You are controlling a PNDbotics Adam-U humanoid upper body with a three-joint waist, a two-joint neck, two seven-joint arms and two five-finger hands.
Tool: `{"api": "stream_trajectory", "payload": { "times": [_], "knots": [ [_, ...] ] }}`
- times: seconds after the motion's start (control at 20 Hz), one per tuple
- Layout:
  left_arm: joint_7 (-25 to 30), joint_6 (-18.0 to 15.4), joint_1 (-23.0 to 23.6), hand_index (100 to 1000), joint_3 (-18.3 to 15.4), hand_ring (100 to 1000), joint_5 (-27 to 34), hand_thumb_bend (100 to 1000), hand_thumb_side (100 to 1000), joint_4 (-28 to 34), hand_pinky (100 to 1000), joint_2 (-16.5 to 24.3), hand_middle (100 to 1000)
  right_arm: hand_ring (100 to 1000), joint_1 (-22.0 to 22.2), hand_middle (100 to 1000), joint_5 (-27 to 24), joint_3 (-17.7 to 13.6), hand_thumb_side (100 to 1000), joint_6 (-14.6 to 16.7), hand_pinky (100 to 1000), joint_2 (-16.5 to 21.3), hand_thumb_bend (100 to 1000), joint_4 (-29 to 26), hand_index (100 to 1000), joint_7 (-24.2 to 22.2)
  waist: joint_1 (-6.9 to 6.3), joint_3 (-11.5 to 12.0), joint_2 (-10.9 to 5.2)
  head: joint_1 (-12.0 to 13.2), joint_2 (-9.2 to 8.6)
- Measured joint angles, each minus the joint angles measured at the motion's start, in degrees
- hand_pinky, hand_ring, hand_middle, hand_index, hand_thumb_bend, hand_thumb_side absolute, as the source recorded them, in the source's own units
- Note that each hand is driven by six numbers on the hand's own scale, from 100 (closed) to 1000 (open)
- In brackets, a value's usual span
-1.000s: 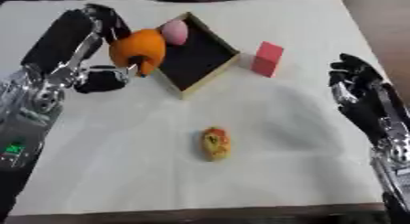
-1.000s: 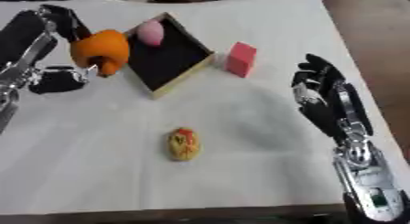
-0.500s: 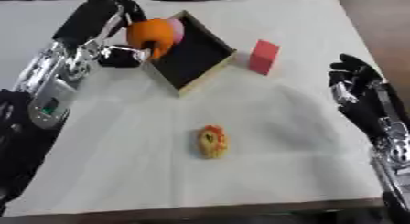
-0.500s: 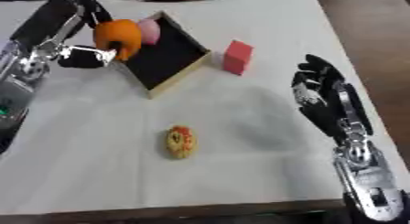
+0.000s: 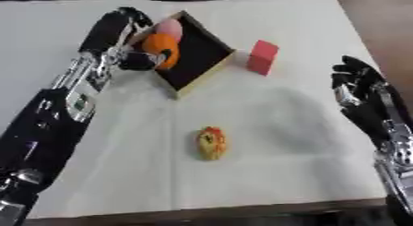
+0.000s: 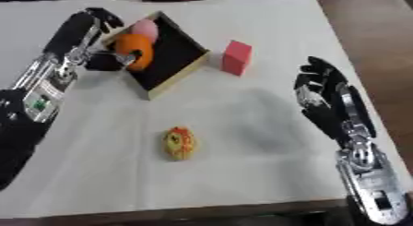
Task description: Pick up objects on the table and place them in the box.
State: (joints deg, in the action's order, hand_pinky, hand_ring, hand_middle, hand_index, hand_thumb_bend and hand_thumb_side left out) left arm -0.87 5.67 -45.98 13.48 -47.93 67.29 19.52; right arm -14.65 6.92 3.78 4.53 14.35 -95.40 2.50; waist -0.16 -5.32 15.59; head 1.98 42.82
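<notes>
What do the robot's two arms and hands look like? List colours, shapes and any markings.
Both arms are mostly black with silver metal joints. The left hand has black fingers and silver links at the wrist; its forearm carries a small pale label with green on it. The right hand has black fingers along a silver frame, ending in a silver-grey wrist section. No loose cables show.

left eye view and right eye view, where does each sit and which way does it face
Left eye view: in the head, looking down at the table; left hand opened, letting go of the orange object in the box, right hand open at right.
Right eye view: beside it, facing the same way; both arms show, set further left.
Shared: the pink cube, the pink object in the box, the yellow object.
</notes>
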Motion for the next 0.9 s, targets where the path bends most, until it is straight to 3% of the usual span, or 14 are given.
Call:
{"api": "stream_trajectory", "payload": {
  "times": [0.3, 0.55, 0.9],
  "knots": [
    [-1.9, 0.4, 4.4, 848, -1.0, 767, 2.8, 809, 725, 8.6, 772, 1.6, 764, 813, 0.0, 774, 0.0, 0.0, 500, 0.0, 786, 0.0, 100, 0.0, 904, -0.2, 0.0, 0.5, 0.0, -0.1, -0.02],
    [-4.1, 0.7, 10.7, 824, -3.1, 744, 10.8, 730, 685, 22.6, 752, 5.4, 729, 816, -1.0, 777, 0.2, 0.1, 494, -0.1, 789, 0.7, 100, 0.0, 906, -0.9, 0.0, 1.6, 0.0, -0.6, -0.02],
    [-8.6, 1.2, 21.7, 796, -6.1, 703, 24.8, 668, 660, 37.7, 705, 8.4, 686, 824, -7.0, 789, 3.6, 3.4, 467, 0.3, 800, 6.9, 100, 0.8, 908, -6.3, 0.01, 3.2, -0.06, -1.6, -0.02]
  ]
}}
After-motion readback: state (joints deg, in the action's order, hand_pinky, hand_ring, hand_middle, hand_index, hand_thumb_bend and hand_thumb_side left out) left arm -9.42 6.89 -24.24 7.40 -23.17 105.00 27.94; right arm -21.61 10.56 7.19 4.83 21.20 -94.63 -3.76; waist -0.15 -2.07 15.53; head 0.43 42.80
